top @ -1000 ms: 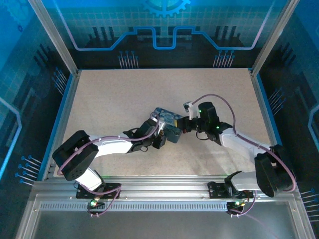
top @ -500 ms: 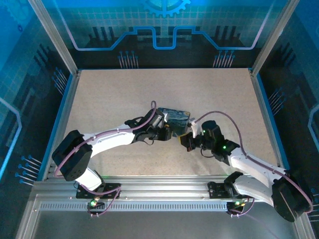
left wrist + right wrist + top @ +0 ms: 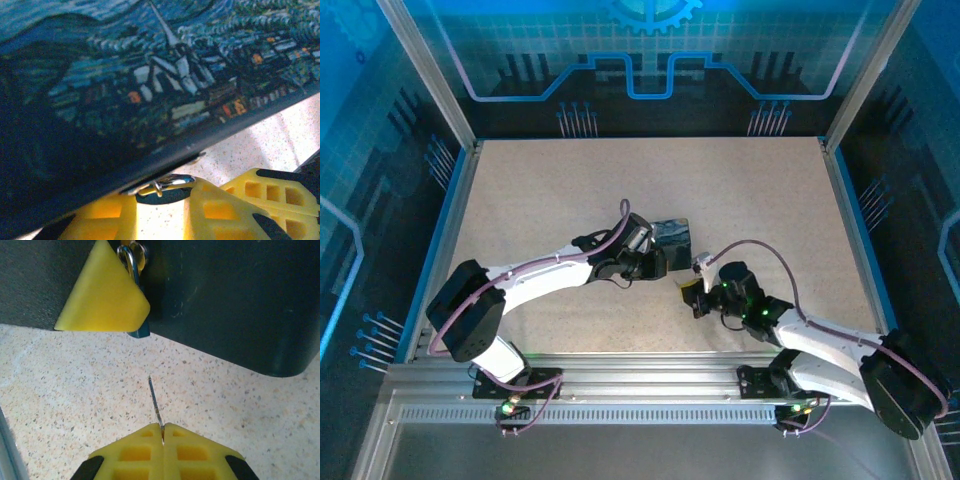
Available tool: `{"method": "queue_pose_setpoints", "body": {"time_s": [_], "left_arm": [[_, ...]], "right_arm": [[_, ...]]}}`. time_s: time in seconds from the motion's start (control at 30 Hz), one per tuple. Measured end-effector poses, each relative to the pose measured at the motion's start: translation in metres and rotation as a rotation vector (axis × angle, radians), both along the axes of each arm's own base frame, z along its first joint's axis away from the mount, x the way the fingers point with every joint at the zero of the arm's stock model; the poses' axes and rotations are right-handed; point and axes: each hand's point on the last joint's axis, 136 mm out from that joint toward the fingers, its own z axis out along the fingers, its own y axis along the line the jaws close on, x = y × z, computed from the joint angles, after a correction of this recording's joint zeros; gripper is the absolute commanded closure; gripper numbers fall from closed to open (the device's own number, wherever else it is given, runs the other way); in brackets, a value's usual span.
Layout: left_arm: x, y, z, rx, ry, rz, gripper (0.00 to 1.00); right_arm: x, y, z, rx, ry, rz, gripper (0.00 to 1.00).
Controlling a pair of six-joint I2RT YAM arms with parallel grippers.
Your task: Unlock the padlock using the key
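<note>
key: thin dark sliver (image 3: 154,402) pinched dead centre in the right gripper (image 3: 162,432), whose yellow fingers are pressed flat together around it
key axis: sticks straight out past the fingertips, leaning a touch left, tip aimed at the padlock
padlock: tiny silvery thing (image 3: 132,265) hanging at the edge of the blue tin (image 3: 225,300), up off the table (image 3: 250,390)
left gripper: clamped (image 3: 162,202) around the padlock, one finger (image 3: 102,295) covering most of it from the right wrist view
padlock from key: ahead and slightly left of the tip, clear strip of bare table between them, not touching
padlock axis: shackle up by the tin, body pointing down toward the table, I think
keyhole: can't tell which way it faces, finger's in the way
nearer arm: right one has the key, so my guess is it's the one that closes the gap
</note>
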Motion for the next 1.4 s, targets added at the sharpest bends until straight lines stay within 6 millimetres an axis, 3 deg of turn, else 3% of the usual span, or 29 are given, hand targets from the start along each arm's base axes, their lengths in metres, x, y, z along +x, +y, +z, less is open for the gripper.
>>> {"method": "queue_pose_setpoints", "body": {"time_s": [0.23, 0.77, 1.4], "left_arm": [[0.0, 0.0, 0.0, -0.012, 0.018, 0.01, 0.79], [0.002, 0.002, 0.0, -0.015, 0.021, 0.015, 0.79], [0.003, 0.003, 0.0, -0.016, 0.022, 0.018, 0.79]], "right_arm": [[0.002, 0.005, -0.009, 0.006, -0.045, 0.025, 1.0], [0.012, 0.023, -0.004, 0.053, -0.129, 0.087, 1.0], [0.016, 0.025, -0.005, 0.07, -0.136, 0.093, 1.0]]}}
